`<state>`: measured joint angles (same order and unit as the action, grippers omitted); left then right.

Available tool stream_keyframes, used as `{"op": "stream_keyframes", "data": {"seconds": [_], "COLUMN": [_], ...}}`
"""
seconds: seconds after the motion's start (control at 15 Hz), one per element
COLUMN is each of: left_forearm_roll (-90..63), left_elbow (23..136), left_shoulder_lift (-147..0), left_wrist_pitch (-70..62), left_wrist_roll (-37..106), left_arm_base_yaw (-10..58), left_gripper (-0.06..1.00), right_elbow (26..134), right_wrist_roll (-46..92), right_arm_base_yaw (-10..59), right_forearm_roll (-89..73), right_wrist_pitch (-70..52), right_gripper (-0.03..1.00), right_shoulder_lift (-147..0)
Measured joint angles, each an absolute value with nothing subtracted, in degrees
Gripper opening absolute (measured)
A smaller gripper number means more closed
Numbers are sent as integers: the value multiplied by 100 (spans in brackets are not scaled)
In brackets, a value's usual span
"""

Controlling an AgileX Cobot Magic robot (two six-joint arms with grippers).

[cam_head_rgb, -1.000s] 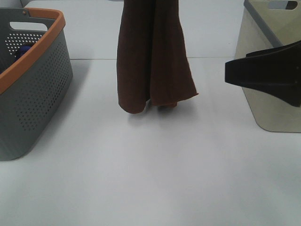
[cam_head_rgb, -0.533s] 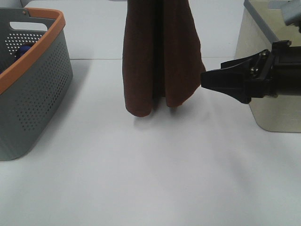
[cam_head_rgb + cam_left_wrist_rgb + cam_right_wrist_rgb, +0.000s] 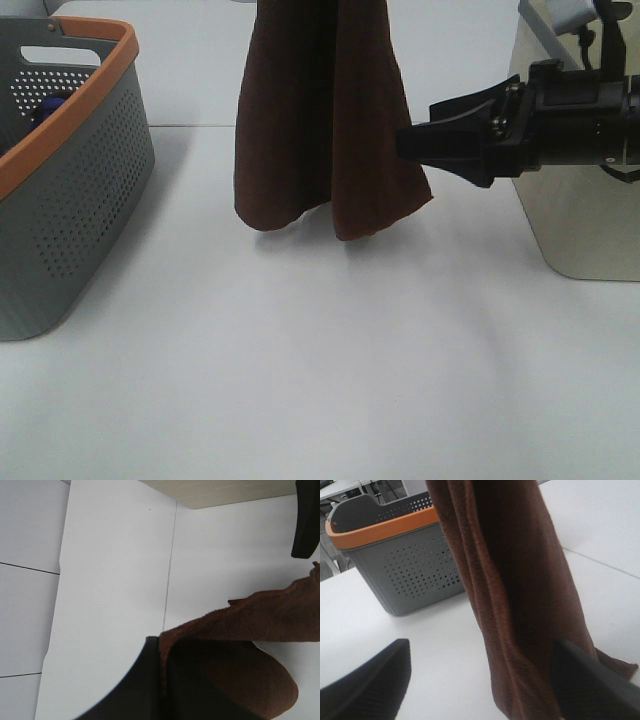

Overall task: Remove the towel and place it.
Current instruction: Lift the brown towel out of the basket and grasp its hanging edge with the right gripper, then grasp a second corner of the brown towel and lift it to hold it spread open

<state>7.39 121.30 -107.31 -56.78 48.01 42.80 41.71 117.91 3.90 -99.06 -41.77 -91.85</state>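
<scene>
The dark reddish-brown towel (image 3: 325,130) hangs in long folds over the middle of the white table (image 3: 300,360), its top cut off by the upper edge of the exterior view. My left gripper (image 3: 161,680) is shut on the towel's upper part (image 3: 240,630); it is out of the exterior view. My right gripper (image 3: 415,142) is open, level with the towel's lower half, its tip right at the towel's right edge. In the right wrist view the towel (image 3: 520,590) hangs just ahead of the two spread fingers (image 3: 367,680).
A grey perforated basket with an orange rim (image 3: 70,130) stands at the left; it also shows in the right wrist view (image 3: 405,555). A beige basket (image 3: 570,220) stands at the right, behind my right arm. White table lies in front of the towel.
My right gripper has moved left, from beside the beige basket to the towel's right edge. The towel has swayed and its lower folds have spread a little to the left.
</scene>
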Motion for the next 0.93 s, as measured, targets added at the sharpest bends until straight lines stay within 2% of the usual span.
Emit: {"op": "stream_keyframes", "data": {"seconds": [0.2, 0.47, 0.93], "left_forearm_roll": [728, 728, 728], "left_elbow": [12130, 12130, 12130], "left_shoulder_lift": [-10731, -10731, -10731], "left_wrist_pitch": [-5678, -5747, -5752], "left_wrist_roll": [4801, 4801, 4801], "left_arm_base_yaw": [4280, 4280, 4280], "left_gripper": [0, 0, 0], "right_elbow": [4498, 4595, 4658], "right_wrist_roll": [11929, 11940, 12147], "right_arm_base_yaw": [877, 934, 934], "right_forearm_roll": [-9912, -9906, -9918], "right_wrist_pitch": [-3495, -3042, -3610], "right_gripper": [76, 76, 76], "right_shoulder_lift": [-9580, -9666, -10330]}}
